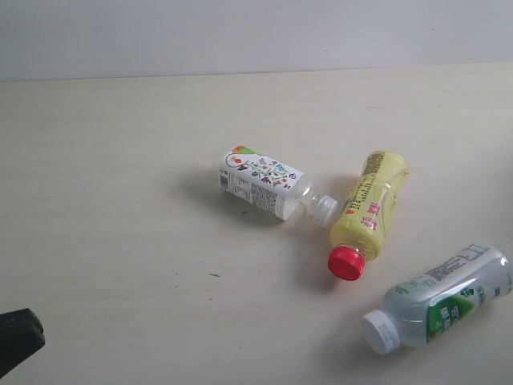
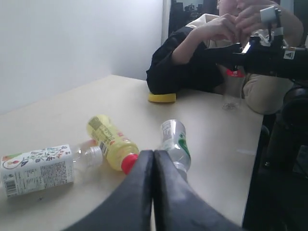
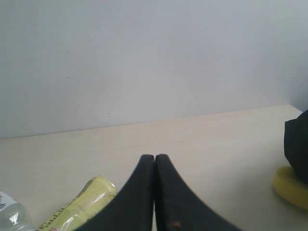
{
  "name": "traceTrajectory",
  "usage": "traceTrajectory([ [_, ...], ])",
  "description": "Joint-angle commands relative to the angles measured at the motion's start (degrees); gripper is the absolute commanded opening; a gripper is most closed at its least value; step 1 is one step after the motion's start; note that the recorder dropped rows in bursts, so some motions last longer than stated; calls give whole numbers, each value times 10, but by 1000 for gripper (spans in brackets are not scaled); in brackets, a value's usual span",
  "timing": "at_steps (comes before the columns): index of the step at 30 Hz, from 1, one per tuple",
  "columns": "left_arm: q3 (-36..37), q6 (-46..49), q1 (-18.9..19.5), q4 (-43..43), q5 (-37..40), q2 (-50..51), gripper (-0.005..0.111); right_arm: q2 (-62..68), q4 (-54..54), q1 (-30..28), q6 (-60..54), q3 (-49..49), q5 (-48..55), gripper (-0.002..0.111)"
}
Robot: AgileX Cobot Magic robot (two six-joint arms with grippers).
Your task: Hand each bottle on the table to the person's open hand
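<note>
- Laid flat on the bench [image 1: 120, 200]: white-label bottle [image 1: 260, 183], yellow bottle [image 1: 370, 210] just beside its neck, green-label bottle [image 1: 445, 301] set apart near the right edge
- Left hand [image 2: 153, 153] is clenched, nothing gripped
- Right hand [image 3: 154, 156] is clenched, nothing gripped

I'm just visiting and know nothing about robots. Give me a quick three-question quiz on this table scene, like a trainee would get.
1. True or false: the yellow bottle lies on its side on the table.
2. The yellow bottle's cap is: A) red B) white C) blue.
3. Fill in, open or shut: the left fingers and the right fingers are both ___.

Key: 1 true; 2 A; 3 shut.
</note>
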Motion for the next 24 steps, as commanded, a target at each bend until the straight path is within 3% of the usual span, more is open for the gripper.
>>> traceTrajectory([
  [1,12,-7,-3,-5,-2,-10,1,-2,-3,2,-2,2,-4,0],
  [14,8,-31,-3,-5,-12,-10,1,-2,-3,2,-2,2,-4,0],
  [19,-71,-144,-3,-5,-185,-1,0,-2,-3,2,-2,2,-4,0],
  [24,-175,-136,-3,-5,-207,70,0,-2,-3,2,-1,2,-4,0],
])
